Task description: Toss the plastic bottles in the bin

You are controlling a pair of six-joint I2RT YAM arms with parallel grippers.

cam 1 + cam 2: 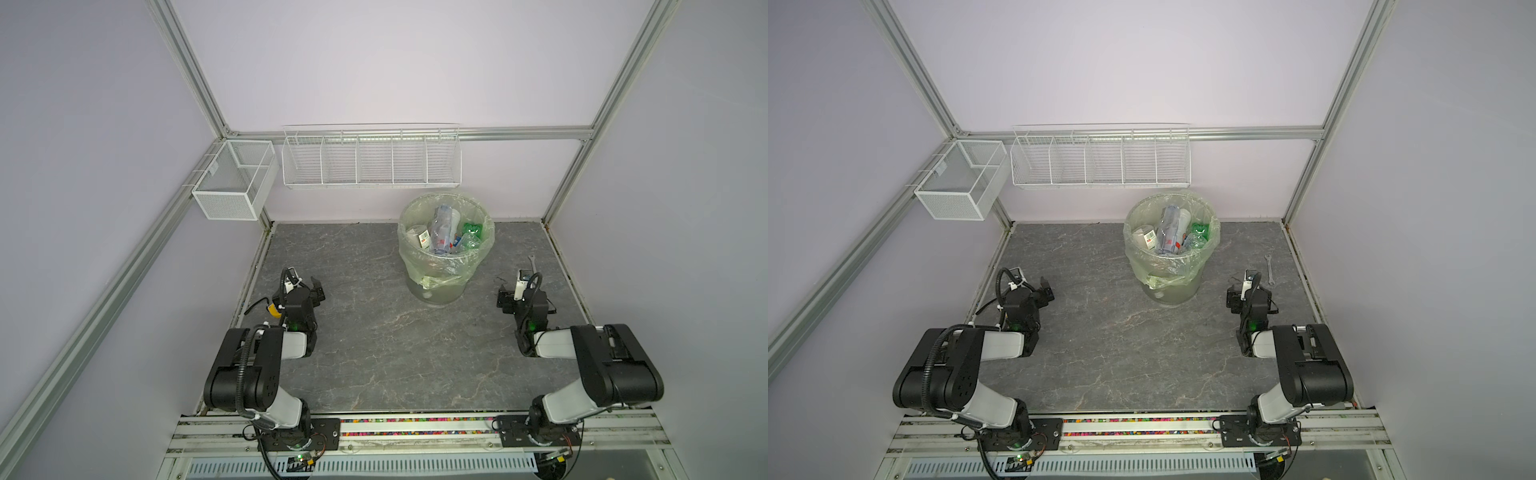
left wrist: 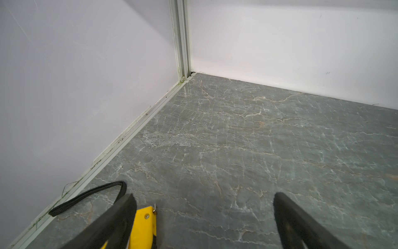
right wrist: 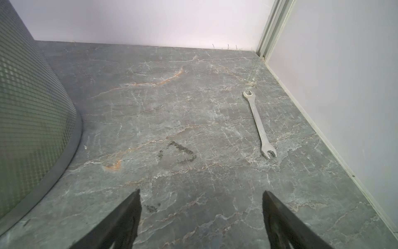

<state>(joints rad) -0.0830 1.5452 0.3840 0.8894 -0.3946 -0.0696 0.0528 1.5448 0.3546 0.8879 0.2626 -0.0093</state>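
Nearest, the left pincer (image 2: 204, 198) and right pincer (image 3: 201, 194) gape wide and empty, flanking the far-centre bin (image 1: 436, 291) that holds the plastic bottles (image 1: 440, 232), the right one nearer.

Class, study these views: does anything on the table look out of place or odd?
A metal wrench lies loose on the table near the side wall, ahead of the open right gripper. It is no bottle; the plastic bottles in view are all in the bin.

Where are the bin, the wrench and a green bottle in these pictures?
bin (image 1: 444, 293), in a top view: grey lower wall.
wrench (image 3: 258, 122), right wrist view: middle of its shaft.
green bottle (image 1: 472, 228), in a top view: its body, inside the bin.
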